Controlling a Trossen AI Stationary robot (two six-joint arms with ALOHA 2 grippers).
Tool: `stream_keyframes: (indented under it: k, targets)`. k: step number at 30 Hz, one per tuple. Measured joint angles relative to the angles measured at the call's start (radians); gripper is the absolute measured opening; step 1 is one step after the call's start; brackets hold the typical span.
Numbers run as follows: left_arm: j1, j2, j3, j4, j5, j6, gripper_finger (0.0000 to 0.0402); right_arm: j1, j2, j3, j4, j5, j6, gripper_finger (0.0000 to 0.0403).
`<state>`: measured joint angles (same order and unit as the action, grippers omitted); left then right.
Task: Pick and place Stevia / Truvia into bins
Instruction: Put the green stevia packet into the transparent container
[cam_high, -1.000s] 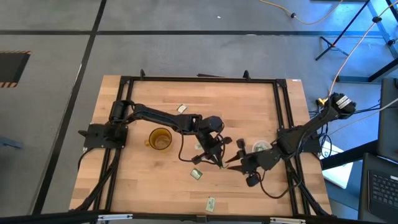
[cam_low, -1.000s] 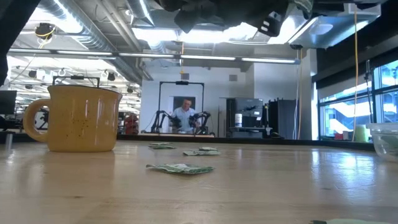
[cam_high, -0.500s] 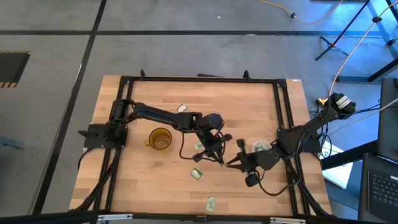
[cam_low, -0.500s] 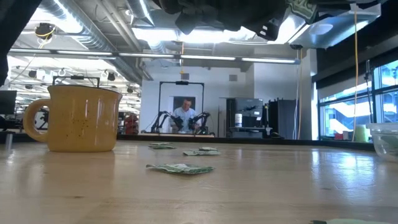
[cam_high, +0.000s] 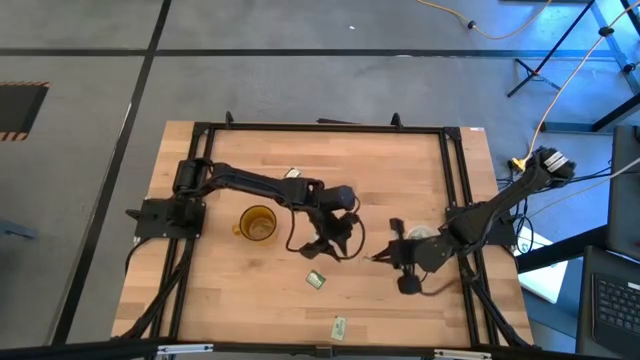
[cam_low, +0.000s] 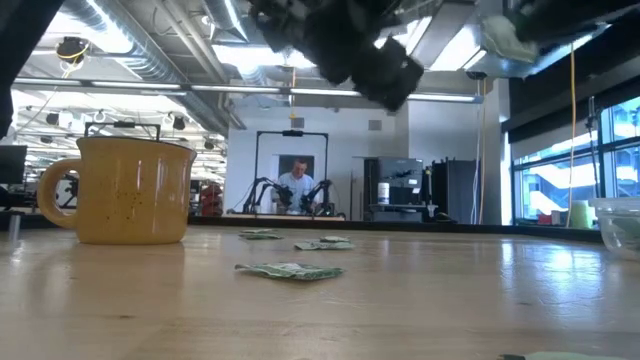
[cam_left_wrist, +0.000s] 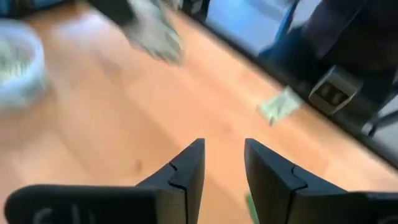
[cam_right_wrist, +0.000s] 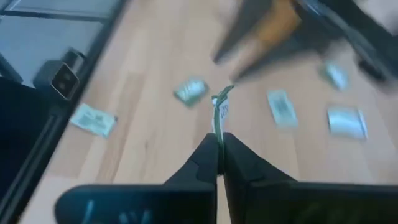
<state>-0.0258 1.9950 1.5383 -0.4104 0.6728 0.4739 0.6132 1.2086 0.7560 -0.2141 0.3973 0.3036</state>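
- A rectangular tabletop of pale butcher-block wood (cam_high: 400, 180) with a black metal frame along its edges carries everything.
- An opaque mustard-yellow mug with a handle (cam_high: 257, 223) stands upright on its left half.
- A clear colourless plastic cup (cam_high: 420, 235) stands on the right half, with sachets inside it.
- Small flat green-and-white paper sachets lie scattered on the wood: one behind the mug (cam_high: 292, 174), one near the middle (cam_high: 316, 280), one close to the front edge (cam_high: 338, 326).
- In the low view, three sachets (cam_low: 289, 270) lie flat beside the mug.
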Motion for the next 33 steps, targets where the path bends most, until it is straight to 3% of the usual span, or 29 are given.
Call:
stream_keyframes:
  k: [7, 12, 19, 21, 26, 33]
  targets:
    - [-0.064, -0.002, 0.0, -0.232, -0.277, 0.021, 0.0099, 0.0, -0.061, 0.079, -0.54, -0.026, 0.542, 0.0009]
    - [-0.1, -0.002, 0.0, -0.335, -0.316, -0.028, 0.0091, 0.012, -0.092, 0.06, -0.808, -0.159, 0.829, 0.0009]
    - [-0.148, -0.002, -0.025, -0.357, -0.322, -0.046, 0.0086, 0.04, -0.179, -0.018, -0.804, -0.216, 0.956, 0.0009]
    - [-0.163, -0.002, -0.026, -0.357, -0.368, -0.059, 0.0087, 0.039, -0.201, -0.041, -0.791, -0.216, 0.982, 0.0008]
    - [-0.201, 0.004, -0.026, -0.352, -0.495, -0.063, 0.0088, 0.039, -0.224, -0.104, -0.767, -0.215, 1.002, 0.0008]
    - [-0.243, 0.007, -0.026, -0.321, -0.5, -0.068, 0.0088, 0.039, -0.223, -0.185, -0.613, -0.216, 0.979, 0.0011]
